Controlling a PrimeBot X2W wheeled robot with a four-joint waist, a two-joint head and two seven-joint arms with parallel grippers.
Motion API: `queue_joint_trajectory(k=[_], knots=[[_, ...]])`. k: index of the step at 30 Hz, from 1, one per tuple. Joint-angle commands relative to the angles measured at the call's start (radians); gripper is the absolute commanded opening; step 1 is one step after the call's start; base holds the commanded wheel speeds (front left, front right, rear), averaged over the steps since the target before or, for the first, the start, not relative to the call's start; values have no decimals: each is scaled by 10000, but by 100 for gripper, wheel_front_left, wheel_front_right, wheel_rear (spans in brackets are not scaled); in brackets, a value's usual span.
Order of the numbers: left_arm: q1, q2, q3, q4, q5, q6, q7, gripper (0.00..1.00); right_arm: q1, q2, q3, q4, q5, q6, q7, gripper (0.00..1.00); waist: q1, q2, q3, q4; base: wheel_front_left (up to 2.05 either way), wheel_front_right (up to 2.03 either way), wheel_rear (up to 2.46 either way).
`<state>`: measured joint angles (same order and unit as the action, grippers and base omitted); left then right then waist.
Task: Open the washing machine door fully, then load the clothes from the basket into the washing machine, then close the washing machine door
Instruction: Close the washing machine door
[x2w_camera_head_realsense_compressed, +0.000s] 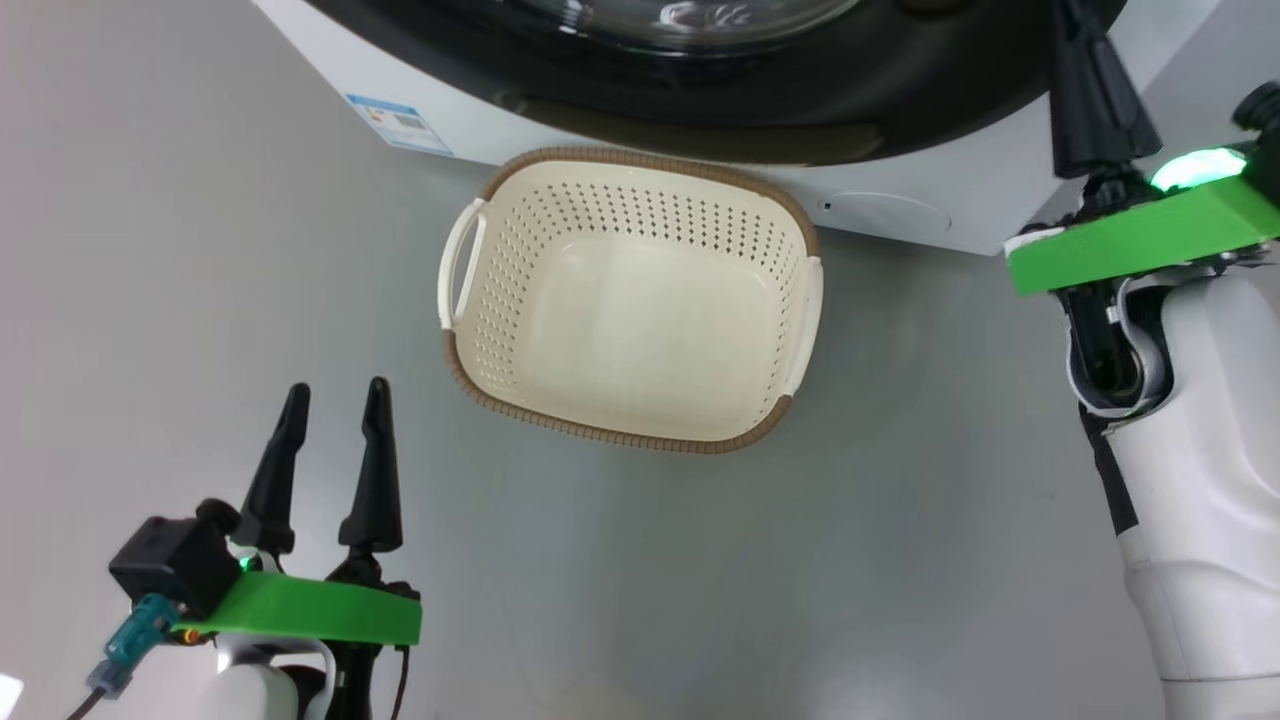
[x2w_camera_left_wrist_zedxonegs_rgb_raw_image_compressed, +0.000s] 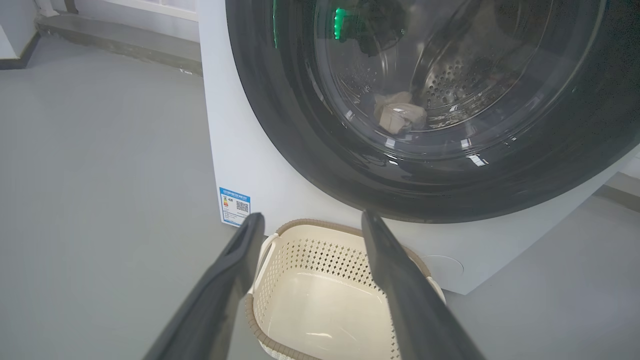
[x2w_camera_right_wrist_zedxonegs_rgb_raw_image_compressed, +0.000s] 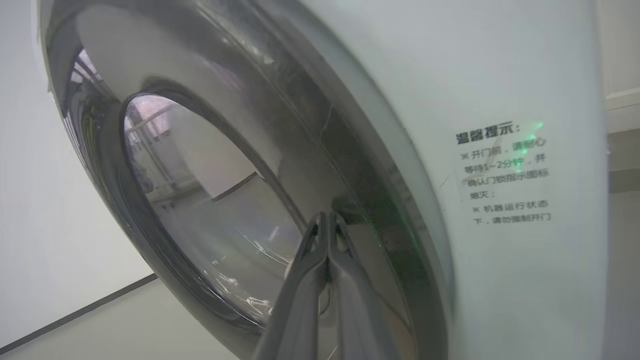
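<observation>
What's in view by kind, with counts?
White boxy front-load washing machine: 1
Round black-rimmed glass door: 1
Cream perforated plastic basket, empty: 1
Pale cloth bundle behind the glass: 1
Stickers, blue label and white printed notice: 2
Dark two-fingered grippers (left gripper open, right gripper shut): 2
Total: 8

My head view crops the washing machine door at the top; behind its glass, the clothes appear indistinct.
</observation>
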<state>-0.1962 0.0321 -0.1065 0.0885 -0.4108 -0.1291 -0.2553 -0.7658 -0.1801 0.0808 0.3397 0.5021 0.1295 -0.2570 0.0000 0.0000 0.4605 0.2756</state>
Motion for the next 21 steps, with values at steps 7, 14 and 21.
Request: queue_joint_trajectory(k=[7, 14, 21], knots=[[-236, 182, 317, -256, -81, -15, -65, 100, -291, 254, -299, -184, -162, 12, -48, 0, 0, 0, 115, 84, 0, 0, 0], [-282, 181, 352, -238, -33, -15, -65, 100, -222, 276, -179, -167, -141, 12, -48, 0, 0, 0, 89, 49, 0, 0, 0], [-158, 181, 464, -36, 174, -15, -65, 100, 414, 314, 390, -169, -26, 12, -48, 0, 0, 0, -272, -140, 0, 0, 0]])
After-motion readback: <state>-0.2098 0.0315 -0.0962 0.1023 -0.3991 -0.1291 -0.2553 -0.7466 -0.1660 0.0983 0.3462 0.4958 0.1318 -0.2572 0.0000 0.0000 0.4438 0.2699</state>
